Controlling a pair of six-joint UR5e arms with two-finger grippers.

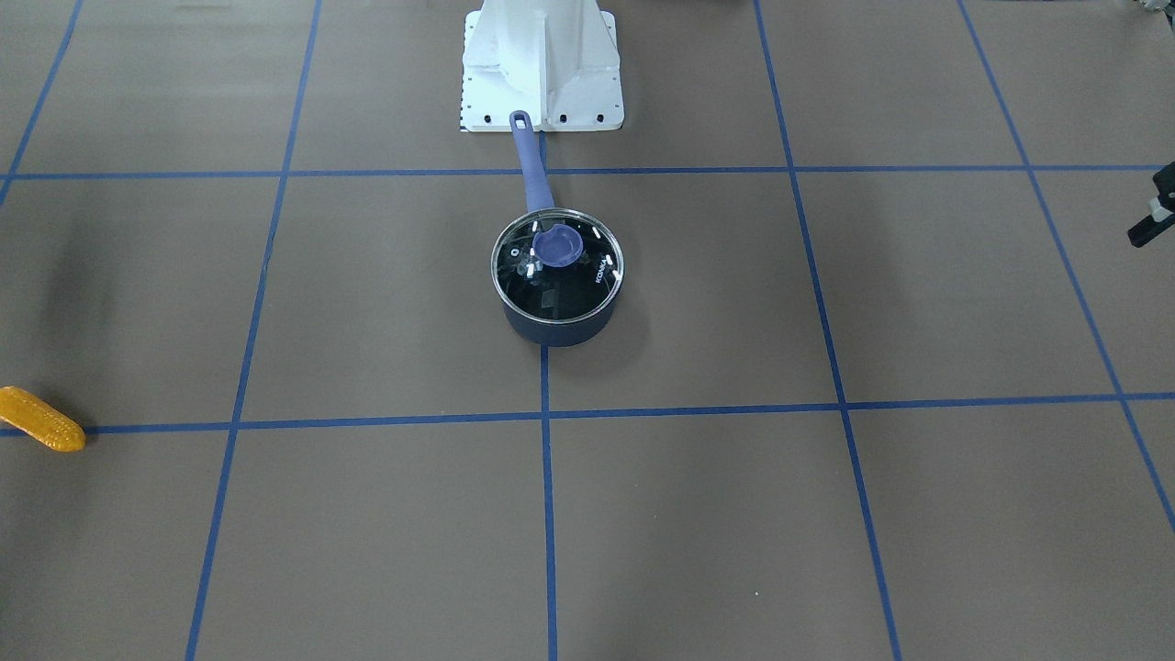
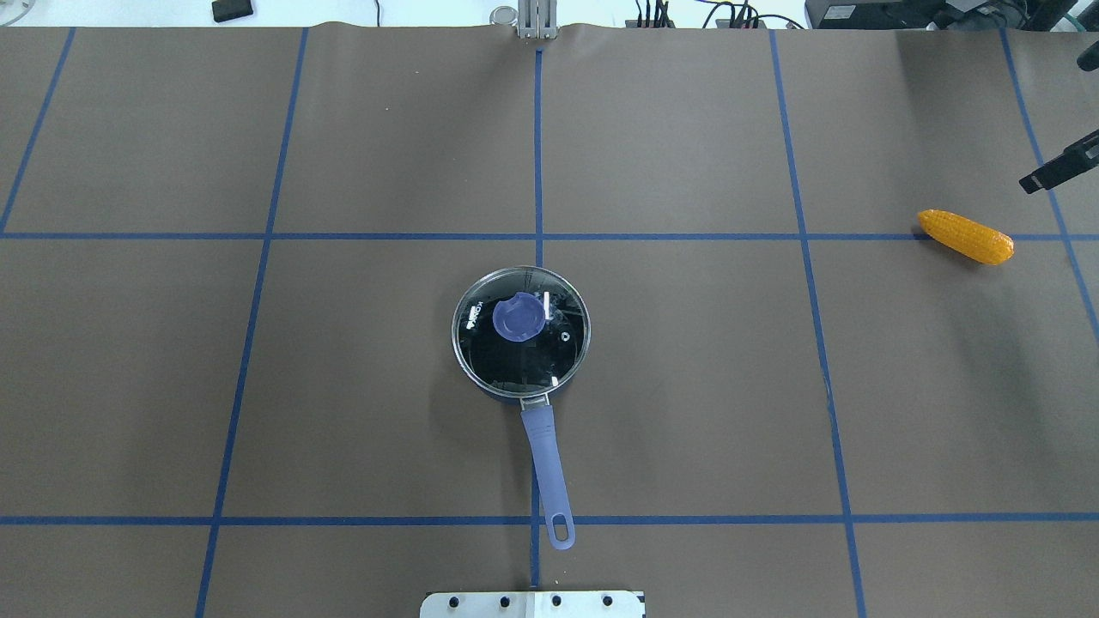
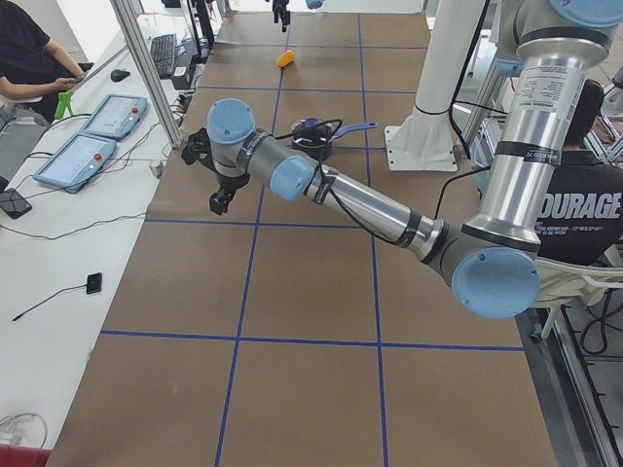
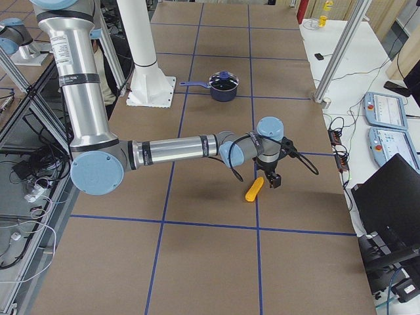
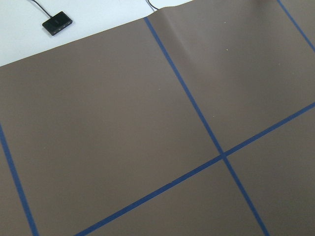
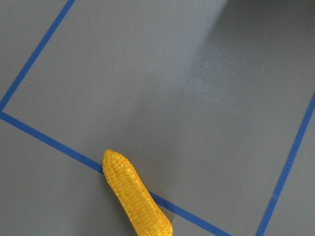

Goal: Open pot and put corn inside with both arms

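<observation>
With the corn (image 2: 966, 236) loose at the overhead view's upper right near the right gripper (image 4: 272, 178), the lidded pot (image 1: 560, 326) at centre, and both grippers empty and wide open, a skewed pinch could roll the cob away

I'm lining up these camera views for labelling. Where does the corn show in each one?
Front-facing: corn at left edge, below middle.
Overhead: corn far right, upper half.
Exterior left: corn small, at top, far end.
Exterior right: corn at centre.
Left wrist: not in it.
Right wrist: corn at bottom, left of centre.
Shared landmark: blue tape line under the corn.
</observation>
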